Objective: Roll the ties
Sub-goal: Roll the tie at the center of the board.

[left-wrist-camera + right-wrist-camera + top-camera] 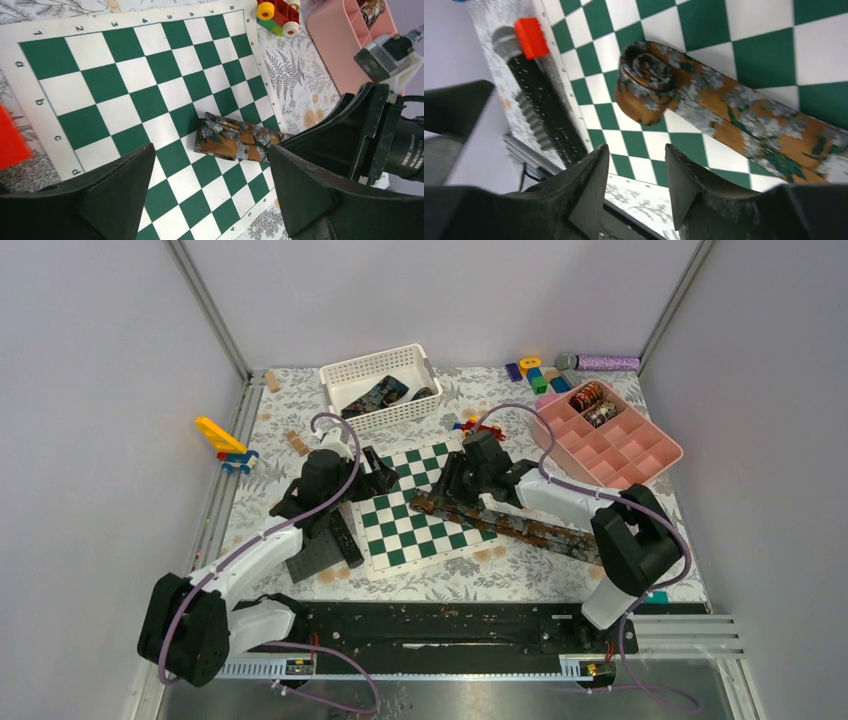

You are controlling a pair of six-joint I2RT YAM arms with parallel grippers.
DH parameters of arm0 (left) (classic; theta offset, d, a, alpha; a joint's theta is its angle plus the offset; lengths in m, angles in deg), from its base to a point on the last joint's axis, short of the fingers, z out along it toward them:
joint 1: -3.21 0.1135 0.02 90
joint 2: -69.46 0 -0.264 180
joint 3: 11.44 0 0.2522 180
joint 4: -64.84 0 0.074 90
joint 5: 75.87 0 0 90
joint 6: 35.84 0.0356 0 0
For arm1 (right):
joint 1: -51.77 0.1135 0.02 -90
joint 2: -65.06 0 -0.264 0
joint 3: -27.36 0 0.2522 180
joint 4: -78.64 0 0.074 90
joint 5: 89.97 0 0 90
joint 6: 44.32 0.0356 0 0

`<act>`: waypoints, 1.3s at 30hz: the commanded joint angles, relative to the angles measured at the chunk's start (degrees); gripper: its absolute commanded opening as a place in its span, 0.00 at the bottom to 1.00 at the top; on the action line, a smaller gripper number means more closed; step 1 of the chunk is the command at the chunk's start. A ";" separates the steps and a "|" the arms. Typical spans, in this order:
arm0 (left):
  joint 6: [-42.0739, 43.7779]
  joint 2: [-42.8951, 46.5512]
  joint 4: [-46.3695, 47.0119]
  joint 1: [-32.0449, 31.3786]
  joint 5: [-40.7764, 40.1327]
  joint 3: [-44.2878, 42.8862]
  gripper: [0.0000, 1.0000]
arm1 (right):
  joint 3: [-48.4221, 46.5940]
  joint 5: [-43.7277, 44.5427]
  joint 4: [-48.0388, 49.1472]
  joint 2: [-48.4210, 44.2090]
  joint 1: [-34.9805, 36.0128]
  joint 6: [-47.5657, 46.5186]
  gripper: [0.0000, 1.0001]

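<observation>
The tie (500,523) lay flat across the chessboard (400,530) in the middle of the bench (500,575), running from the board's centre toward my right arm's side. Its rolled end (646,75) had a few turns in it, brown-rust cloth with grey flowers, and sat loose rather than tight.

My left claw (210,155) was spread wide and hung over the left part of the board, touching nothing. My right claw (636,150) was narrower, with a gap between its fingers and nothing in it, just beside the coil.

I judged the cloth light, soft and limp, likely slick on the smooth board. It would give no resistance, and I thought the roll would spring open if let go. I reckoned the coil itself was the place to grip, across its width and pinching through all the turns. The flat tail (774,135) wanted a light press to keep it straight. Squeezing too hard would flatten the roll.

Finished coils (590,400) sat in the pink tray (640,445) at the far right.
</observation>
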 commanded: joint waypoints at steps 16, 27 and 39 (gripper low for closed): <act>-1.87 -11.02 17.96 -2.21 1.53 4.01 0.77 | 0.14 -2.71 8.52 5.79 0.51 7.82 0.34; -1.55 -14.84 20.15 -2.76 3.40 4.97 0.75 | 0.23 -3.26 8.96 8.38 0.50 8.10 0.33; -1.04 -19.08 23.54 -3.58 7.16 5.75 0.70 | -1.04 1.33 6.08 9.30 0.55 3.86 0.31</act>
